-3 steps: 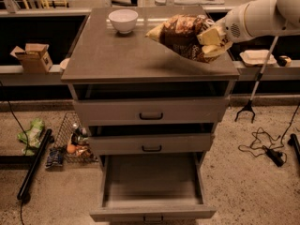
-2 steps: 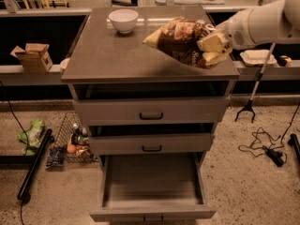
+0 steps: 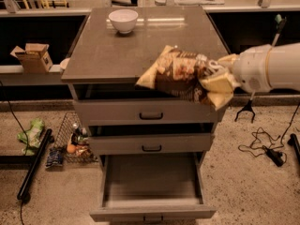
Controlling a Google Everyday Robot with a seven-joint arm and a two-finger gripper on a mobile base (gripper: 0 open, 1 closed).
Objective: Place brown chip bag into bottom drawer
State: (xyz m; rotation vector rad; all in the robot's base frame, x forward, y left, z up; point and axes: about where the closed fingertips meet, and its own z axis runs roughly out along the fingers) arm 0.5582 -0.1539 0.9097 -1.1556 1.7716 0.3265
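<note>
The brown chip bag (image 3: 180,74), glossy dark brown with pale yellow ends, hangs in the air over the front edge of the cabinet top, tilted with its left end lower. My gripper (image 3: 220,76) comes in from the right on a white arm and is shut on the bag's right end. The bottom drawer (image 3: 152,186) is pulled out, a deep grey tray with nothing visible inside; it lies directly below and in front of the bag.
A white bowl (image 3: 123,20) stands at the back of the grey cabinet top (image 3: 117,55). Two upper drawers (image 3: 151,112) are closed. A wire basket (image 3: 75,139) with items, a green packet (image 3: 32,132) and a blue packet (image 3: 54,157) lie on the floor left. Cables (image 3: 269,149) lie right.
My gripper has carried the bag forward and lower, from above the cabinet top's right side to over its front edge.
</note>
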